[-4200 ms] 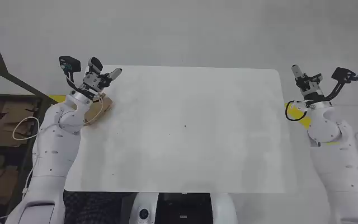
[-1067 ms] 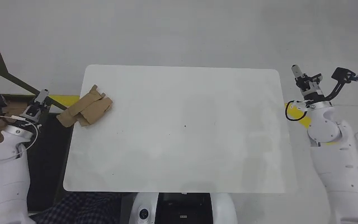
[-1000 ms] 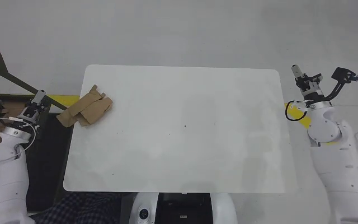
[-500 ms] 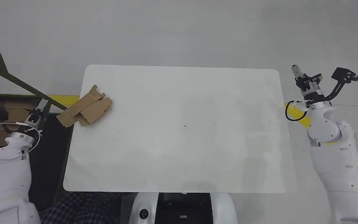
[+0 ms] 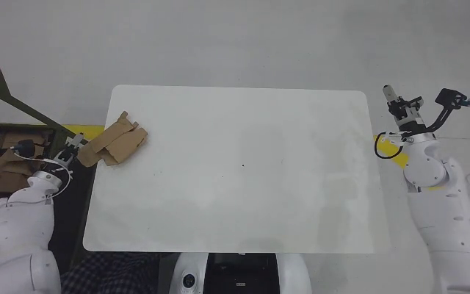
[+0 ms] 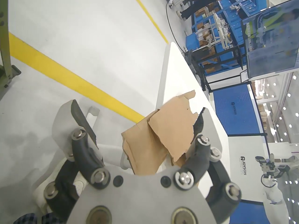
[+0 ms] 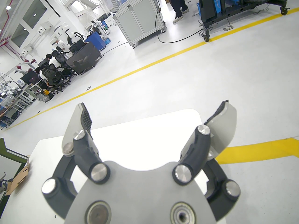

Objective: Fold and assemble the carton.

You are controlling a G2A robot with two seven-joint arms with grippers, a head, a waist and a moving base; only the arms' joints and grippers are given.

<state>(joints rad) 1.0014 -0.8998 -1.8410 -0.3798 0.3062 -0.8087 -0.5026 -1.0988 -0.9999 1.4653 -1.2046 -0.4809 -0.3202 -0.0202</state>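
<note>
The fingers point(image 6: 80, 122) of the left gripper point(image 6: 139, 115) are spread wide and pinch nothing. In the wrist view the near end of the carton point(image 6: 161, 136) lies in the gap between them, though whether either pad touches it I cannot tell. In the top view this gripper sits at the left of the frame, just off the left edge of the table point(image 5: 242, 169) and level with the carton's overhanging end. That placement looks like a line-up for a grasp from the side, where the cardboard sticks out past the edge and can be gripped above and below.

The right gripper point(image 7: 153, 111) is also spread and empty. It is held off the table's far right corner, at the upper right of the top view, well apart from the carton, probably waiting out of the way.

The carton is brown cardboard, flat and unassembled. It lies aslant at the table's left edge, with overlapping panels and notched, tabbed edges.
</note>
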